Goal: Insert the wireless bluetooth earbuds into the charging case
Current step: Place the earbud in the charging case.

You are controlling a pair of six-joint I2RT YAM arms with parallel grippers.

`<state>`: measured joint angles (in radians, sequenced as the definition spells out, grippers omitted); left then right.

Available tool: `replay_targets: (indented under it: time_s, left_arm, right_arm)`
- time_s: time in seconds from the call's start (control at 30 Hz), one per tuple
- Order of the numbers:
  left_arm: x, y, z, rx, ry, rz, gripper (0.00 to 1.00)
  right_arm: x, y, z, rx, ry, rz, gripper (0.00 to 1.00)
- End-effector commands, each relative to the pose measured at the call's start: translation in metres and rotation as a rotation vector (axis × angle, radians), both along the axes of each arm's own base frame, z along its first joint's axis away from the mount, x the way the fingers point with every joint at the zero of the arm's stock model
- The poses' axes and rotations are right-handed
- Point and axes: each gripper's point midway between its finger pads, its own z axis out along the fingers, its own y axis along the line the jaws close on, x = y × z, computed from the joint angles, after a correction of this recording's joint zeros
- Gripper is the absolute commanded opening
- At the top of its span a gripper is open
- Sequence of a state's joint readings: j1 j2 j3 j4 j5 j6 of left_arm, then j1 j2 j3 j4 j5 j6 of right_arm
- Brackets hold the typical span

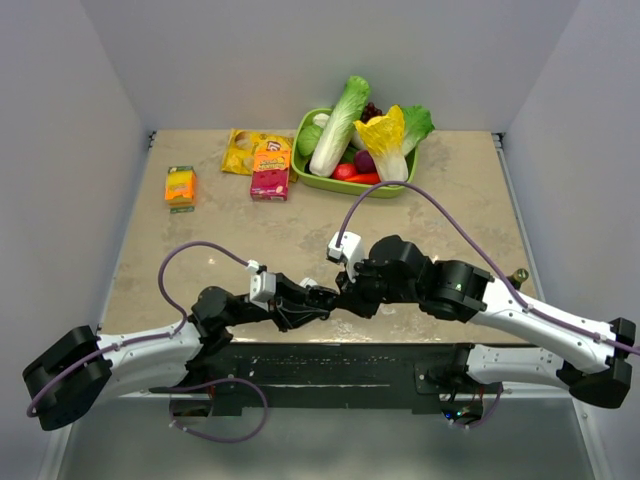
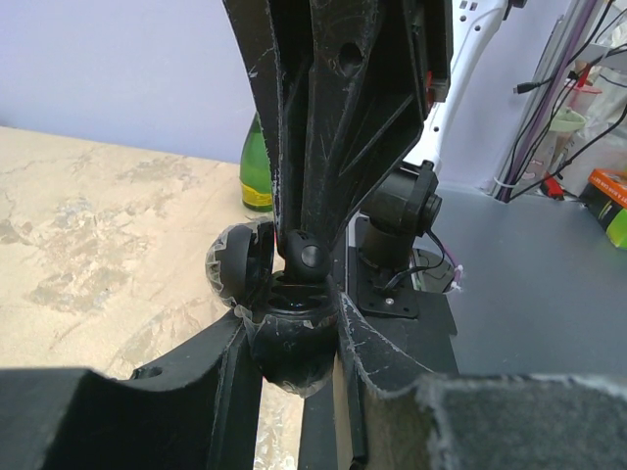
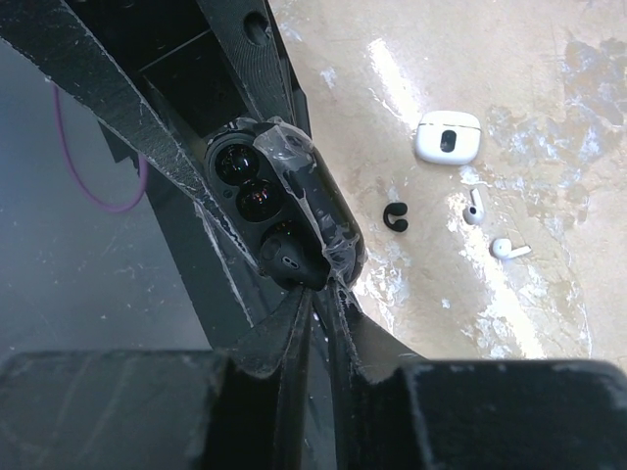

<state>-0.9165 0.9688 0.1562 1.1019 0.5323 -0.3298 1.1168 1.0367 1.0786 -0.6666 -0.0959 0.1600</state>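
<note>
My left gripper (image 2: 291, 328) is shut on a black rounded charging case (image 2: 294, 360) wrapped in clear film, with its lid (image 2: 233, 269) open to the left. My right gripper (image 3: 321, 294) is shut on a black earbud (image 3: 289, 262) and holds it at the mouth of the black case (image 3: 294, 191); from the left wrist view the earbud (image 2: 310, 257) sits just at the opening. A small white case (image 3: 448, 137) and two white earbuds (image 3: 474, 206) (image 3: 507, 249) lie apart on the table beyond. In the top view both grippers meet near the table's front edge (image 1: 335, 295).
A small black C-shaped piece (image 3: 395, 217) lies near the white earbuds. A green bin (image 1: 301, 135) of vegetables stands at the back, with a red snack box (image 1: 270, 172), a yellow bag (image 1: 240, 150) and an orange box (image 1: 180, 186) to its left. A green bottle (image 2: 257, 171) stands at the table edge.
</note>
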Motion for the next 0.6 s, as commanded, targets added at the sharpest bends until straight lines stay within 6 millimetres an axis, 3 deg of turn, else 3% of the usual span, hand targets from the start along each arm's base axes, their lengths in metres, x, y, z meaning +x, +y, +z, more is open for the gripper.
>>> replay_targets:
  time_s: [0.0, 0.43, 0.57]
  left_arm:
    - [-0.002, 0.0, 0.036, -0.094, -0.088, -0.011, 0.0]
    - [-0.003, 0.0, 0.031, -0.096, -0.071, -0.016, 0.0]
    - [-0.001, 0.0, 0.03, -0.093, -0.067, -0.004, 0.0]
  right_arm:
    - [0.006, 0.006, 0.024, 0.063, -0.038, -0.023, 0.17]
    - [0.011, 0.007, 0.042, 0.108, -0.066, -0.049, 0.21]
    - [0.015, 0.001, 0.047, 0.116, -0.081, -0.087, 0.31]
